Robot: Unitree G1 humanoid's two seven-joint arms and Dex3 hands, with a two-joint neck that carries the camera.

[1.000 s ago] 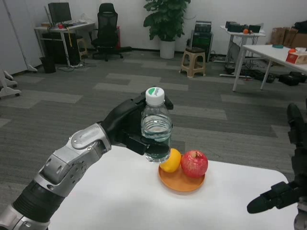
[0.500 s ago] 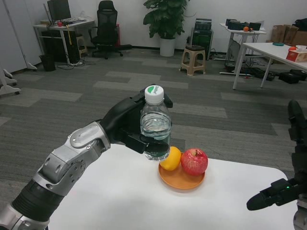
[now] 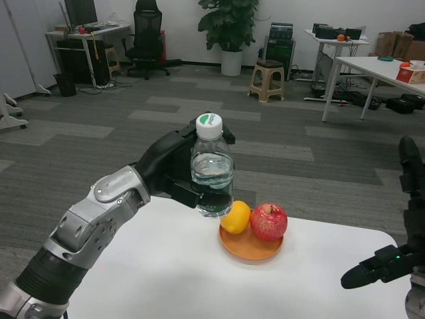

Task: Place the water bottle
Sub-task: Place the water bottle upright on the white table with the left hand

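Note:
A clear water bottle with a white cap and some water in it is held upright above the far part of the white table. My left hand grips it from the left side. The bottle's base hangs just left of an orange plate that carries an orange and a red apple. My right hand waits at the table's right edge, holding nothing, its fingers apart.
Beyond the table lies grey carpet with a beige stool, a potted plant, an office chair, and white desks at the back right.
My left hand has carried the bottle slightly left and up, away from the plate. The camera has tilted a little. The right hand has stayed where it was.

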